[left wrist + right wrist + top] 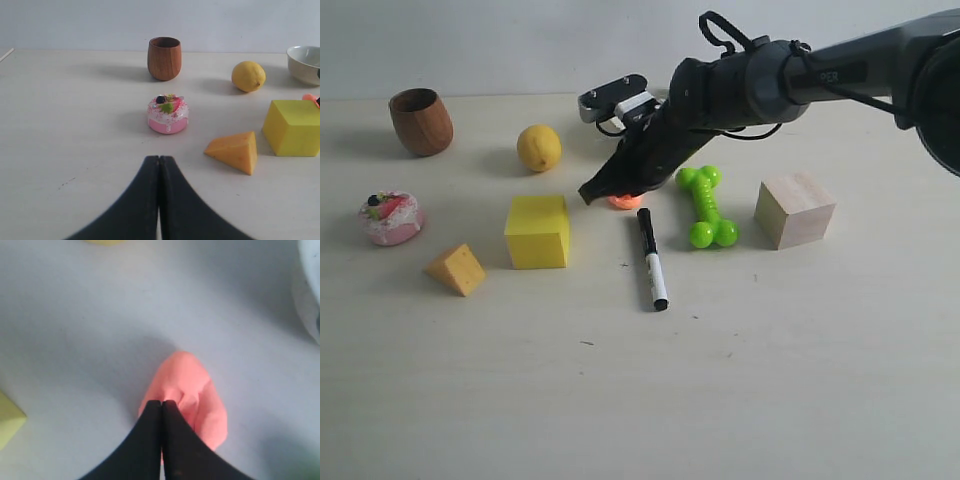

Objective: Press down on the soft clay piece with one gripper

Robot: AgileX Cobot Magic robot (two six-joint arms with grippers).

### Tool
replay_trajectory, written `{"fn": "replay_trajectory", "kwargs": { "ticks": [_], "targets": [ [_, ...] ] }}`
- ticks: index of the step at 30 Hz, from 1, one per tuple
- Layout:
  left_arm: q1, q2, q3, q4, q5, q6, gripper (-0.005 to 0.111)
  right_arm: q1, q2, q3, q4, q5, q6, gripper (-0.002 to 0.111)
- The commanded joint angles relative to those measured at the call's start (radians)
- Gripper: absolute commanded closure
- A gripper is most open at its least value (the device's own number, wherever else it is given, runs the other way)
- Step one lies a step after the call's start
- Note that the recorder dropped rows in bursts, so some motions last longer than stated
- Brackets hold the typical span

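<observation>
On tabletop (770, 380), right hand (162, 407), pressed together, is above and near soft clay piece (197, 390); off-centre push may skid it toward marker (651, 258).

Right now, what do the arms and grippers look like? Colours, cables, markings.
Right arm: dark grey links, faint pale lettering on the forearm, looped black cables at the wrist, a white-and-grey block above the right gripper. Both grippers have smooth black tapered fingers; the left gripper shows nothing else of its arm.
</observation>
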Motion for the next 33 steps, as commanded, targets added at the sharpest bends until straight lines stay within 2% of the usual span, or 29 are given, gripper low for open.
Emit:
{"fn": "replay_trajectory", "kwargs": {
  "ticks": [1, 23, 33],
  "targets": [
    [-0.005, -0.002, -0.003, -0.006, -0.011, -0.003, 0.107, -0.003, -0.040, 0.006, -0.008, -0.022, 0.001, 0.108],
    [-0.005, -0.002, -0.003, -0.006, -0.011, 0.000, 0.107, -0.003, -0.062, 0.009, -0.008, -0.011, 0.012, 0.108],
    [-0.005, -0.002, -0.003, -0.006, -0.011, 0.000, 0.107, -0.006, -0.157, 0.009, -0.016, -0.012, 0.038, 0.108]
  ]
}}
